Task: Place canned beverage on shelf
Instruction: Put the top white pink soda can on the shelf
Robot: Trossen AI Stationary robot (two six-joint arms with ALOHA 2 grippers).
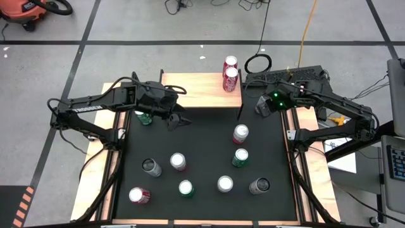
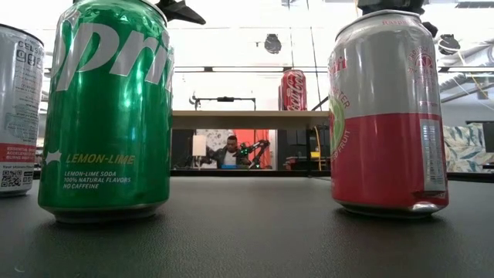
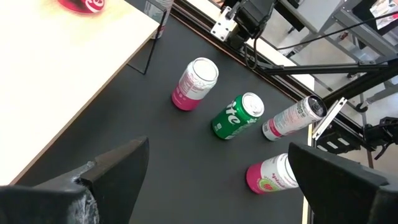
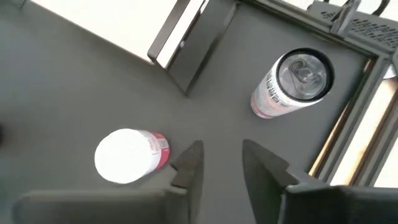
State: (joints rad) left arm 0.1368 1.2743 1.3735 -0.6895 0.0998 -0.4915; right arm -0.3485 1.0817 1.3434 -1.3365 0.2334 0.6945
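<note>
Cans (image 1: 230,73) stand on the shelf (image 1: 196,88) at twelve o'clock; left gripper (image 1: 177,121) gapes empty, right gripper (image 4: 221,163) slightly parted, empty.

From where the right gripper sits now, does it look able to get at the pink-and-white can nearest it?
Probably yes. The right gripper hangs beside the shelf, empty, fingers slightly apart; the pink-and-white can stands just inward on bare tabletop with nothing between them.

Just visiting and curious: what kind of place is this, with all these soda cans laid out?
Probably a robotics lab or workshop. Two dark robot arms work over a black table set with cans; cables trail across a taped concrete floor, and a shop vacuum stands nearby.
</note>
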